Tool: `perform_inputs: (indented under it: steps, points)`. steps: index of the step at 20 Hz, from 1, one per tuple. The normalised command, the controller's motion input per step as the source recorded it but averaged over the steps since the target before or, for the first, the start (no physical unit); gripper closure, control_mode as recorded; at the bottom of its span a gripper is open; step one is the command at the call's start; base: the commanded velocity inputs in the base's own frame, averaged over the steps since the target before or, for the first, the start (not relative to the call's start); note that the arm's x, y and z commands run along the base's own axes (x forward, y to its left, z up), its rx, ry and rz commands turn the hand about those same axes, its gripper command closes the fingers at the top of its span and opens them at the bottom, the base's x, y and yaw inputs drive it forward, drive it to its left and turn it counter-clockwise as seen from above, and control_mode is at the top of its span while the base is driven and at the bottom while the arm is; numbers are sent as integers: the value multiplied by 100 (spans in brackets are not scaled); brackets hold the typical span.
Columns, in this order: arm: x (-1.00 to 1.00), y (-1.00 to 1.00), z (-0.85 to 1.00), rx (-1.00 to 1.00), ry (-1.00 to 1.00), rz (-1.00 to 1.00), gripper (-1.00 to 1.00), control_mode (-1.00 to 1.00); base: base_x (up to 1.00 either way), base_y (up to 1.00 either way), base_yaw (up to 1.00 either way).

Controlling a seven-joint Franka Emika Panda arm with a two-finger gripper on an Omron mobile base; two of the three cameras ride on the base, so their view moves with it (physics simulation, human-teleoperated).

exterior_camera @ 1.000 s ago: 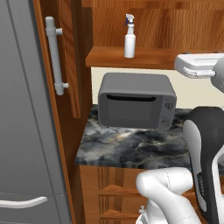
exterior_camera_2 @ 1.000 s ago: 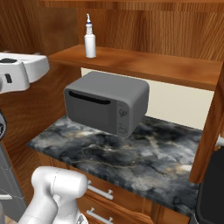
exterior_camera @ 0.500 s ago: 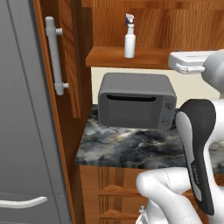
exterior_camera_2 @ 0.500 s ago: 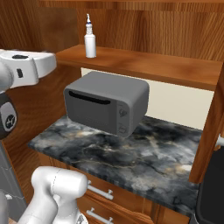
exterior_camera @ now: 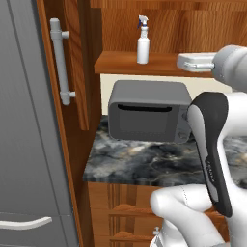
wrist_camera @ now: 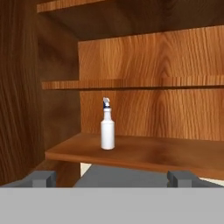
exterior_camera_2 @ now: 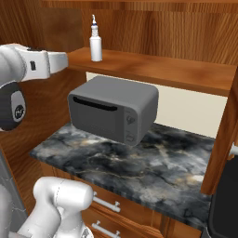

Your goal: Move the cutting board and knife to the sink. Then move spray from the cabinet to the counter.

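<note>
1. One spray (exterior_camera: 143, 44) is standing upright on the lowest shelf of the cabinet (exterior_camera: 144, 62), near the shelf's left end and about midway between its front edge and the back wall; the right base view is showing it (exterior_camera_2: 95, 43) at the same spot, and the hand view is framing it (wrist_camera: 107, 130) a little left of centre.
2. Its white body is narrowing to a thin neck, with the blue-and-white trigger nozzle sitting on top.
3. Two dark finger tips of the gripper (wrist_camera: 112, 178) are standing far apart at the bottom of the hand view – jaws wide, nothing between them, and the bottle well apart from them.
4. The hand is pointing toward the shelf from the front, level with it; in the left base view the white end of the arm is reaching in from the right at shelf height, and in the right base view from the left.
5. A grey toaster oven (exterior_camera: 147, 117) is sitting on the counter (exterior_camera: 140, 161) under the shelf, pushed toward the back – it is also showing in the right base view (exterior_camera_2: 111, 108) on the dark veined worktop (exterior_camera_2: 153, 165).
6. The cabinet door (exterior_camera: 72, 62) is standing open at the left, its grey bar handle (exterior_camera: 60, 61) running vertically.
7. A grey fridge (exterior_camera: 24, 135) is flanking the door on the far left.
</note>
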Motion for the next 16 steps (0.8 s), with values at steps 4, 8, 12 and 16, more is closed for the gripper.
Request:
perform_inputs:
  steps: [4,8,12,16]
  points:
    - [31,1,0,0,8,0,-100,-100,0,0,0]
    - [22,1,0,0,5,0,-100,-100,0,0,0]
    - [2,0,-13,0,0,0,-100,-100,0,0,0]
    - [2,0,-24,0,0,0,-100,-100,0,0,0]
